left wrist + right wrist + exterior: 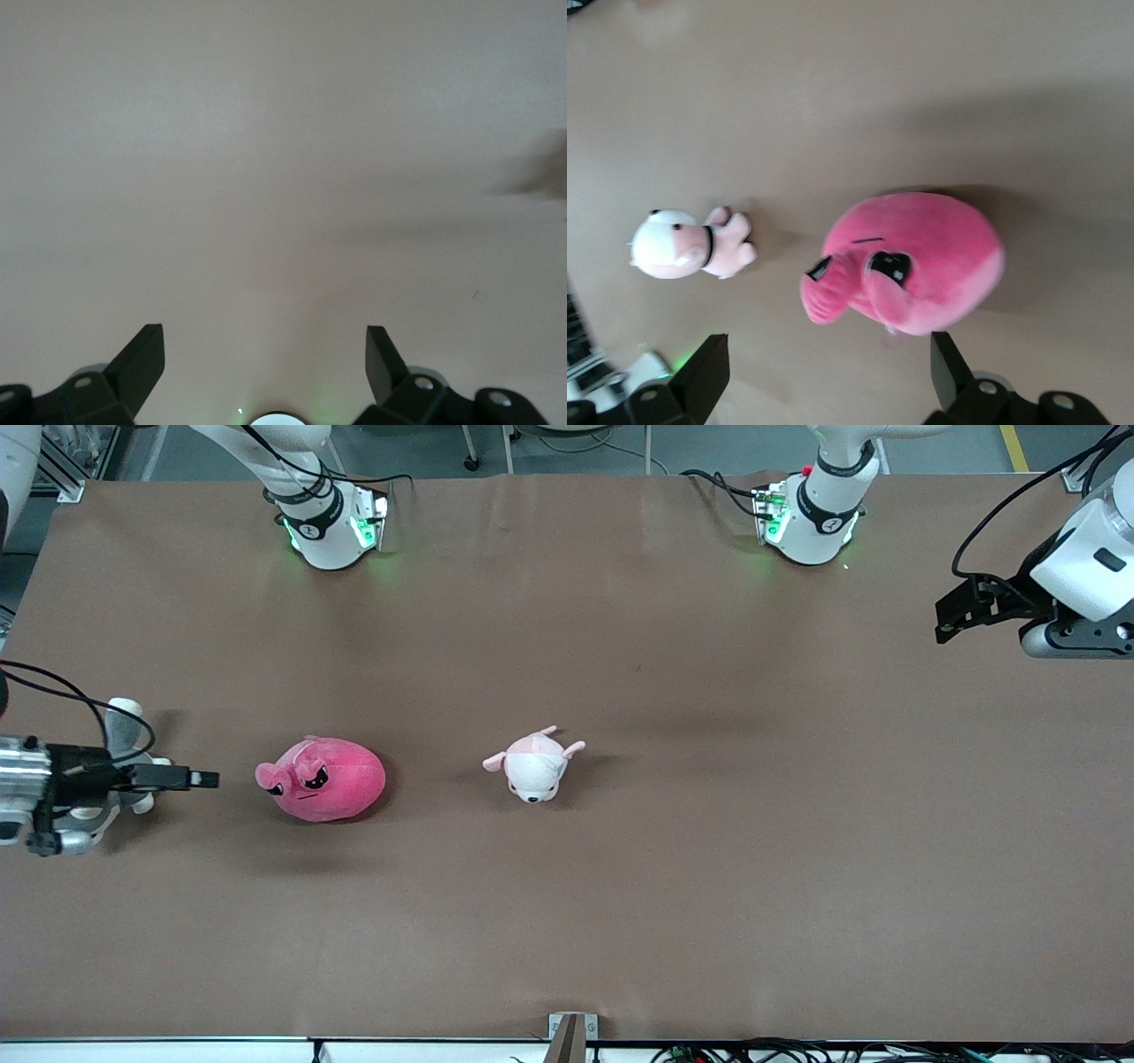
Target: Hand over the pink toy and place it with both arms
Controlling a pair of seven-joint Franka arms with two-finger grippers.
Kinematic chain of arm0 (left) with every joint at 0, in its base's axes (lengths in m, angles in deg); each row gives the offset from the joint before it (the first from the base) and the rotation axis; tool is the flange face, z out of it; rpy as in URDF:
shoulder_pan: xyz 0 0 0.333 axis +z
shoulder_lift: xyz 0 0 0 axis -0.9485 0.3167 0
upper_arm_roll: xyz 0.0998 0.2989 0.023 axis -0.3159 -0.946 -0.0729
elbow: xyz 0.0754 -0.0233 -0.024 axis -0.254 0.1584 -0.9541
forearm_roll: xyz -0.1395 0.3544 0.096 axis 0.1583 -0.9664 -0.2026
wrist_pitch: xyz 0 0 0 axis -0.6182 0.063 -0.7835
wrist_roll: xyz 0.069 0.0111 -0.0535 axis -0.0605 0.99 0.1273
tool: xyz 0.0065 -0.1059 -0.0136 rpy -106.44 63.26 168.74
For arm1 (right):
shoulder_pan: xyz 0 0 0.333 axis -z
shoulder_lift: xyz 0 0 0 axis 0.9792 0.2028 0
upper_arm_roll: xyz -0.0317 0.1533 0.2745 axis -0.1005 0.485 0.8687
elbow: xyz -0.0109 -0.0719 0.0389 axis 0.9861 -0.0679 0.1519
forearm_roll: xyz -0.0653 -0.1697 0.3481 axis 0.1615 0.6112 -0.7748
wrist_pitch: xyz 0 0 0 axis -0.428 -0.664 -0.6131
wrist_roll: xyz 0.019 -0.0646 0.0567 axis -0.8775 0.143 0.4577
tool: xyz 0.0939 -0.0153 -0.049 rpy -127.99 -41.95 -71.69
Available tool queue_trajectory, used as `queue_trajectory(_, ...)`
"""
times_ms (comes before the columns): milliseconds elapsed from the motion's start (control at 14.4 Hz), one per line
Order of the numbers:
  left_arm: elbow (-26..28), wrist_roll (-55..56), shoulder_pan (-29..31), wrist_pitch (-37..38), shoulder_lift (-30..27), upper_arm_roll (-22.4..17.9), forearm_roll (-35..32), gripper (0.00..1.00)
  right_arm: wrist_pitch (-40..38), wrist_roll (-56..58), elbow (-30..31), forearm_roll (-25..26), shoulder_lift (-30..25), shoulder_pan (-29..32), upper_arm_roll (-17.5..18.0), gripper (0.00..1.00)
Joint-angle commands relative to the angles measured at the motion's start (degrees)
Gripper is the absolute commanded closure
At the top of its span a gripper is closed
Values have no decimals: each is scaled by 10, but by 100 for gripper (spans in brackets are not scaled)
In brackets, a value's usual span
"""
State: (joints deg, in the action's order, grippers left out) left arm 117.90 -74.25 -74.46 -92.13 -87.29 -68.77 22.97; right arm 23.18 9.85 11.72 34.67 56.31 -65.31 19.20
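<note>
The pink toy (pixel 332 779) (pixel 921 257), a round hot-pink plush with black angry eyes, lies on the brown table toward the right arm's end. My right gripper (pixel 205 779) (pixel 826 345) hovers high above the table, off to one side of it, pointing at its face, open with nothing between its fingers. My left gripper (pixel 946 622) (pixel 266 336) waits open over bare table at the left arm's end, also holding nothing.
A small pale pink-and-white plush (pixel 534 766) (pixel 682 243) lies near the table's middle, beside the pink toy. A grey-and-white plush (pixel 124 716) is partly hidden under the right gripper. The arm bases (pixel 332 527) (pixel 811 514) stand along the table's edge farthest from the front camera.
</note>
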Motion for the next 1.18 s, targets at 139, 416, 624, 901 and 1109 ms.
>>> queue_trajectory(139,12,12,2,3,-16,1,-3,0,-2,-47,1,106,-81,-16,9,0)
queue_trajectory(416,15,21,2,3,-21,-1,-3,0,-1,-140,-2,224,-141,-61,10,0)
queue_trajectory(624,15,22,2,2,-20,-2,-3,0,3,-130,-6,257,-152,-62,9,0)
queue_trajectory(901,14,23,2,0,-20,-3,-3,0,1,-121,-38,258,-151,-61,8,0)
queue_trajectory(1109,15,23,2,-1,-19,-3,-3,0,5,-126,-38,256,-159,-62,9,0)
